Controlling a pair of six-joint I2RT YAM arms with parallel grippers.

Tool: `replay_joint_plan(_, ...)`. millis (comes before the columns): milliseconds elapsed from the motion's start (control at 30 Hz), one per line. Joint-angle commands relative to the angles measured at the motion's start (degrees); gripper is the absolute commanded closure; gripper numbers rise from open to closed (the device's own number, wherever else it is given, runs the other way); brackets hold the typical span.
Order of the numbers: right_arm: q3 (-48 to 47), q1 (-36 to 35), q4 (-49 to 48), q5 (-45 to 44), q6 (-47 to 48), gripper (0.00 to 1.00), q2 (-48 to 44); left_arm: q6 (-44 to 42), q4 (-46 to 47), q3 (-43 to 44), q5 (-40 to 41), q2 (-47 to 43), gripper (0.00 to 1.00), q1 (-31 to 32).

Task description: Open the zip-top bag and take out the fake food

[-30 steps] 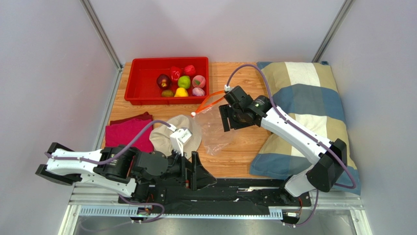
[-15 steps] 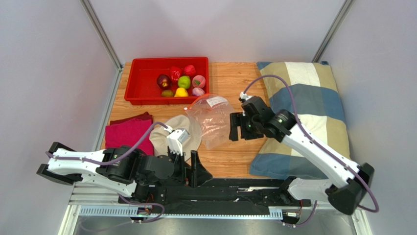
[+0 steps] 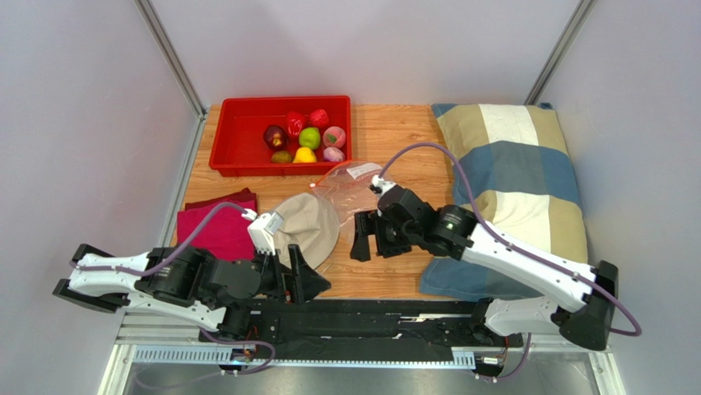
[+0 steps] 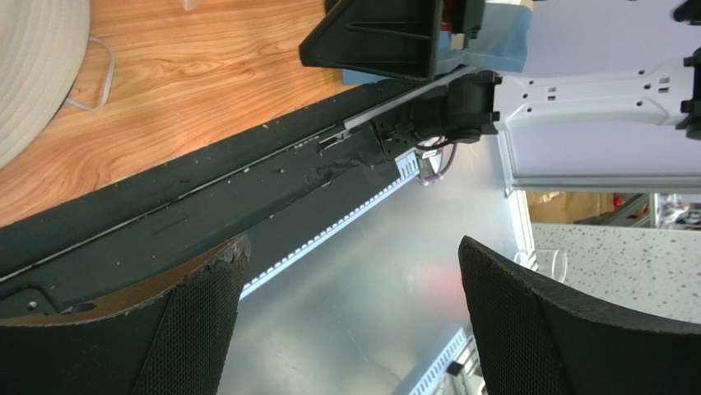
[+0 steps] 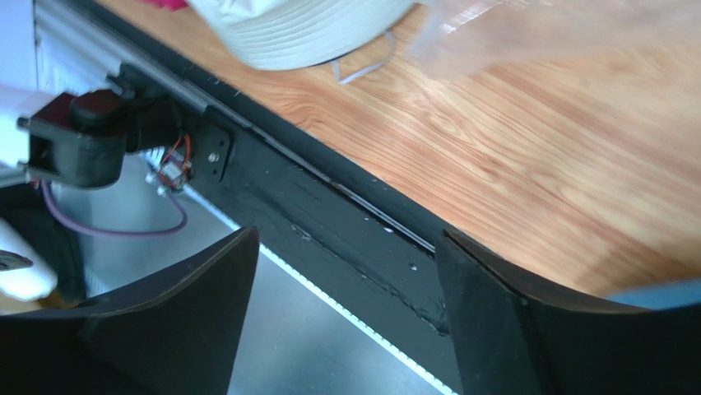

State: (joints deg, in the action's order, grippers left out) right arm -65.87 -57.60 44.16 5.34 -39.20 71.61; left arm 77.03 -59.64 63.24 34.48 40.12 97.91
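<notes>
The zip-top bag (image 3: 339,191) lies slack on the counter (image 3: 395,132), between the beige hat (image 3: 306,226) and the right arm. It looks empty, though the crinkled plastic makes that hard to confirm. The fake food (image 3: 305,138) sits clustered in the red bin (image 3: 239,152) at the far side, outside the bag, so the removal appears to be done.

The right tool (image 3: 368,237) hangs just at the bag's near edge with its jaws wide apart and nothing between them. The left tool (image 3: 300,276) is high up by the counter's near edge beside the hat, also spread and empty. Both wrist views show only bare counter and the black rail between the fingers.

The step in hand is likely clearing away. To do it well, lift the right tool straight up before it travels sideways, since the light plastic can catch on a finger and drag. Keep the left tool off the hat brim. A pillow (image 3: 518,164) lies under the right arm's path, so give it height too.
</notes>
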Motion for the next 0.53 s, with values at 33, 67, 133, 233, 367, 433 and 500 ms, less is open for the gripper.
replay_joint_plan(33, 5.2, -6.28, 12.79, -23.67, -12.28, 0.0, -22.83, -10.13, 14.44, -1.28, 1.55, 1.1, 0.01, 0.35)
replay_joint_plan(67, 7.22, -7.25, 13.05, -24.76, -15.09, 0.0, -28.66, -11.54, 16.11, -1.19, 2.25, 1.28, 0.01, 0.44)
replay_joint_plan(133, 11.35, -8.75, 14.28, -27.04, -18.09, 0.0, -42.61, -17.25, 21.47, -1.63, 4.1, 0.84, 0.01, 0.44)
replay_joint_plan(233, 9.54, -8.75, 20.33, -28.8, -21.53, 0.0, -53.73, -27.44, 32.36, -4.43, 5.07, -2.14, 0.01, 0.53)
replay_joint_plan(367, 4.97, -8.67, 24.04, -30.22, -20.66, 0.0, -58.86, -40.1, 53.18, -12.78, 5.16, -11.44, 0.01, 0.44)
replay_joint_plan(433, 4.17, -8.49, 24.83, -31.7, -20.03, 0.0, -59.05, -43.54, 60.85, -16.12, 4.89, -13.65, 0.01, 0.44)
replay_joint_plan(500, 3.82, -8.49, 24.49, -32.5, -19.08, 0.0, -58.87, -43.46, 59.91, -16.05, 5.16, -15.24, 0.01, 0.44)
